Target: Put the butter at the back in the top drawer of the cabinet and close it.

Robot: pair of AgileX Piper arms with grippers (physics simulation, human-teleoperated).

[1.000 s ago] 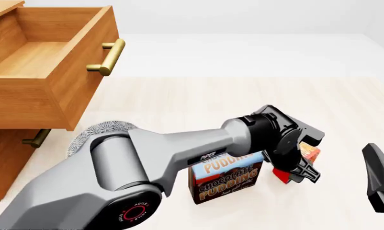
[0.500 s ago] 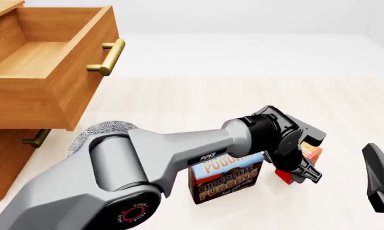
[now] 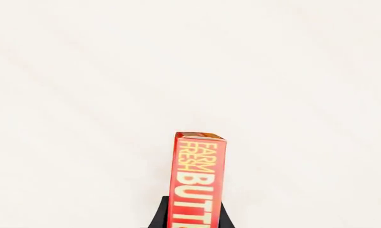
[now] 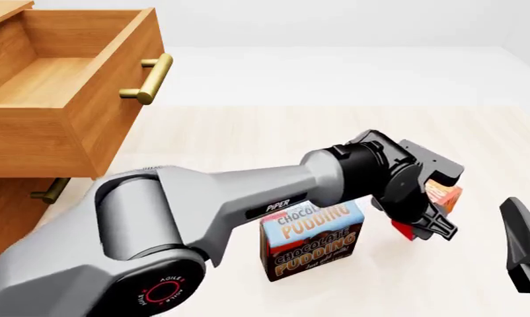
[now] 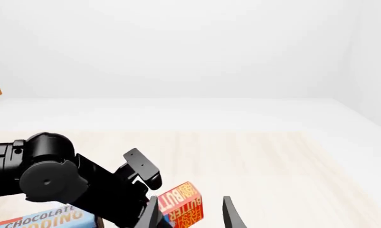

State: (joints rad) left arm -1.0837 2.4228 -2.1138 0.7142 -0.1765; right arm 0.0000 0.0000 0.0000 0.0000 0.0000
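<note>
Our left end effector (image 4: 421,214) clamped on butter (image 4: 443,195), lifted off desk (image 4: 274,139); top drawer (image 4: 67,99) open, well left and behind. Right end effector (image 5: 190,213) spread, empty.

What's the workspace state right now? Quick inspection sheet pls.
Surface: plain white table.
Job's things: butter gripped, seemingly off the table; top drawer open; cabinet at left.
Clutter: pudding box upright by the left arm; part of a round grey item behind that arm.
Grippers: left gripper shut on the butter; right gripper open, holding nothing.
Cables: nothing seen.
Surroundings: plain white backdrop.
</note>
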